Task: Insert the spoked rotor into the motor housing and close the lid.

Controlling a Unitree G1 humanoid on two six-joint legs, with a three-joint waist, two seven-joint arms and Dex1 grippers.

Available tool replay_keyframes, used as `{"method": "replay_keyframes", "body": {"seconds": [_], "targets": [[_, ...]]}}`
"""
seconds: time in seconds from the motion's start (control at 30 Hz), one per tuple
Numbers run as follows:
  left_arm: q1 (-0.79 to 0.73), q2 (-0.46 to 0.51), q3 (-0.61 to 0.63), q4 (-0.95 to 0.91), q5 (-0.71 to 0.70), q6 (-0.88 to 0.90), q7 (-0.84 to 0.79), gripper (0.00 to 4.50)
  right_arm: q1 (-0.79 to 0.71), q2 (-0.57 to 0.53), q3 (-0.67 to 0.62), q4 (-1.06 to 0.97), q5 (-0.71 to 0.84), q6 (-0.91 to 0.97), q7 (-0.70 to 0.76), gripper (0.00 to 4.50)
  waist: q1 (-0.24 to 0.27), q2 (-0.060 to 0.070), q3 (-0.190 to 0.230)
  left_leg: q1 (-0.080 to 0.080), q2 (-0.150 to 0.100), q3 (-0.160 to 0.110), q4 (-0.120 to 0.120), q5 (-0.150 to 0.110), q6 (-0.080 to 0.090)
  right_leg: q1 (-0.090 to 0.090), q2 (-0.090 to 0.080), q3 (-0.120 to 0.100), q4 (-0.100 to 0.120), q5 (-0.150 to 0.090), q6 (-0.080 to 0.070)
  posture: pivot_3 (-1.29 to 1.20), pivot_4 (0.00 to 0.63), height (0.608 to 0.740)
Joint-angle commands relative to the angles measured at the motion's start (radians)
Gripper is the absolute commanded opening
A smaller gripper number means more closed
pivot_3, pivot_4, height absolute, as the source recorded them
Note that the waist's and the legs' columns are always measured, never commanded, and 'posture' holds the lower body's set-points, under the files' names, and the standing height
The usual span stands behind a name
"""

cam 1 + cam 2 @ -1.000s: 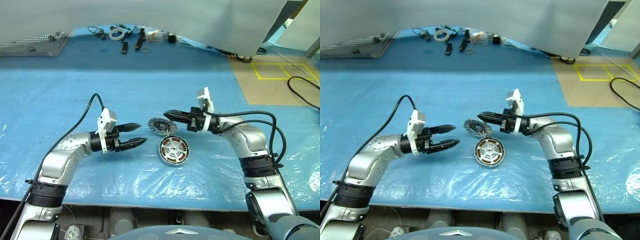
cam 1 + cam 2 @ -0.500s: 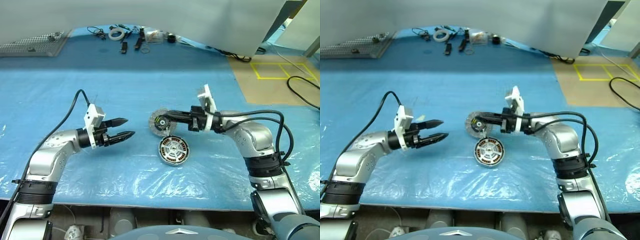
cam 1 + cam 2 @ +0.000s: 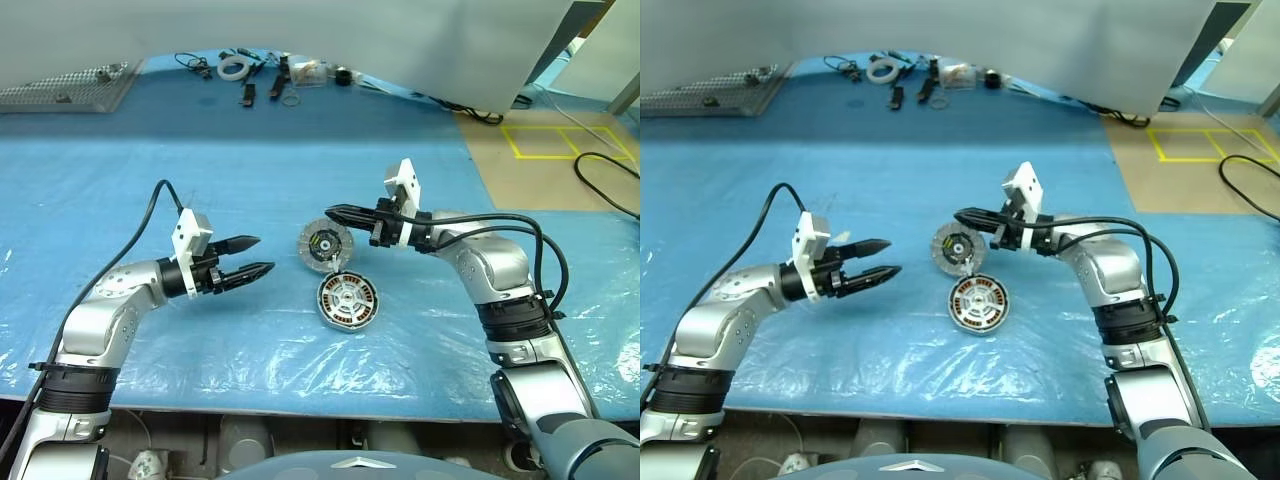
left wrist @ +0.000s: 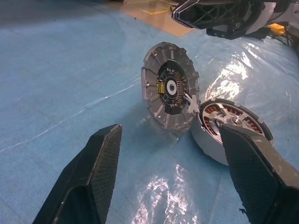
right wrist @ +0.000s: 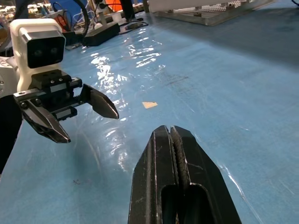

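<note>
Nearby, lid [image 3: 325, 244] leans on motor housing [image 3: 349, 300]; left gripper [image 3: 258, 256] spread, right gripper [image 3: 333, 213] pressed together.

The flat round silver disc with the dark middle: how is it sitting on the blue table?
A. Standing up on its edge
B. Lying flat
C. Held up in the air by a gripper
A: the flat round silver disc stands on edge, leaning against the round silver cup with copper windings.
</note>
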Motion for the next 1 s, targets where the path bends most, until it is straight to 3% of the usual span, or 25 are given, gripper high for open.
{"method": "replay_keyframes", "body": {"seconds": [0.03,0.33,0.57,0.83,1.0], "targets": [[-0.005,-0.006,0.0,-0.038,-0.013,0.002,0.008,3.5,-0.029,0.009,-0.043,0.031,-0.01,-0.04,-0.039,0.0,0.0,0.0,0.0,0.0,0.0,0.0,0.0,0.0,0.0,0.0,0.0,0.0,0.0,-0.001,-0.001,0.0,0.15,0.74],[-0.02,0.004,0.002,-0.018,-0.005,-0.01,-0.011,3.5,-0.013,-0.045,-0.056,-0.022,0.042,0.015,0.029,0.0,0.001,0.0,0.0,-0.001,0.0,0.0,0.0,0.0,0.0,0.0,0.0,0.0,0.0,0.0,0.0,0.0,0.15,0.74],[-0.118,-0.016,-0.005,0.087,0.018,-0.052,-0.027,3.5,0.08,-0.162,-0.127,-0.125,0.107,0.074,0.082,0.0,0.009,0.0,0.0,-0.001,0.0,0.0,0.0,0.0,0.0,0.0,0.0,0.0,0.0,0.0,0.0,0.0,0.15,0.74],[-0.391,-0.095,-0.047,0.517,0.113,-0.187,-0.088,3.5,0.31,-0.316,-0.169,-0.414,0.197,0.152,0.129,0.0,0.019,0.0,0.0,-0.001,-0.001,0.0,0.001,0.0,0.0,0.0,0.0,0.001,0.0,0.0,0.001,0.0,0.15,0.74],[-0.562,-0.164,-0.059,0.816,0.184,-0.318,-0.127,3.5,0.376,-0.331,-0.229,-0.501,0.249,0.198,0.064,0.0,0.028,0.0,0.0,-0.001,-0.001,0.0,0.003,0.0,0.0,0.0,0.0,0.001,0.0,0.001,0.001,0.0,0.15,0.74]]}}
